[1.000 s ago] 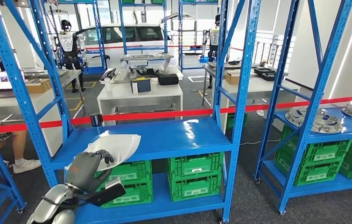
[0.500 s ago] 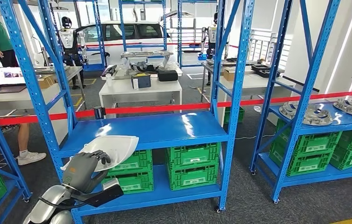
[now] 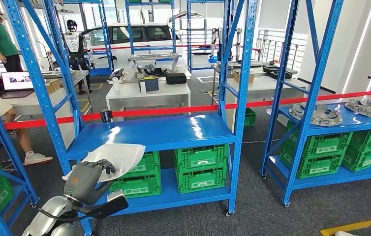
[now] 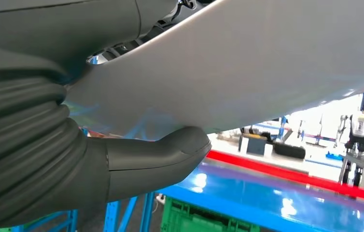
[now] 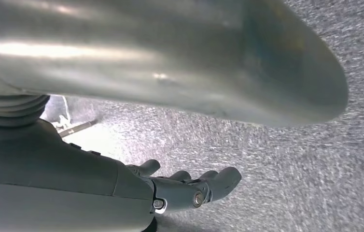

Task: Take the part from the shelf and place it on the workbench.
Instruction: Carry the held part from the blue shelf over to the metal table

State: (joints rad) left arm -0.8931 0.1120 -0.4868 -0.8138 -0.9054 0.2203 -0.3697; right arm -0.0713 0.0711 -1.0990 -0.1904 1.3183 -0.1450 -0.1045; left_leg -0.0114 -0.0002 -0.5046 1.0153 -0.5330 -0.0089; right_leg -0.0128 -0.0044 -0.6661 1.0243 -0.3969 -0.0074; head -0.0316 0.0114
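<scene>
Dark fingers (image 3: 106,165) of the left hand (image 3: 86,178) curl over the white part (image 3: 116,156), thumb beneath, gripping it at the blue shelf's (image 3: 164,133) front edge; its long axis points up-right. The right hand (image 5: 189,191) hangs with fingers loosely apart, holding nothing. Green crates (image 3: 199,167) sit below; their contents cannot be seen.

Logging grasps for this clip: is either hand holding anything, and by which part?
The left hand holds the white part by its near edge, fingers on top and thumb underneath. The right hand holds nothing, fingers loosely curled.
</scene>
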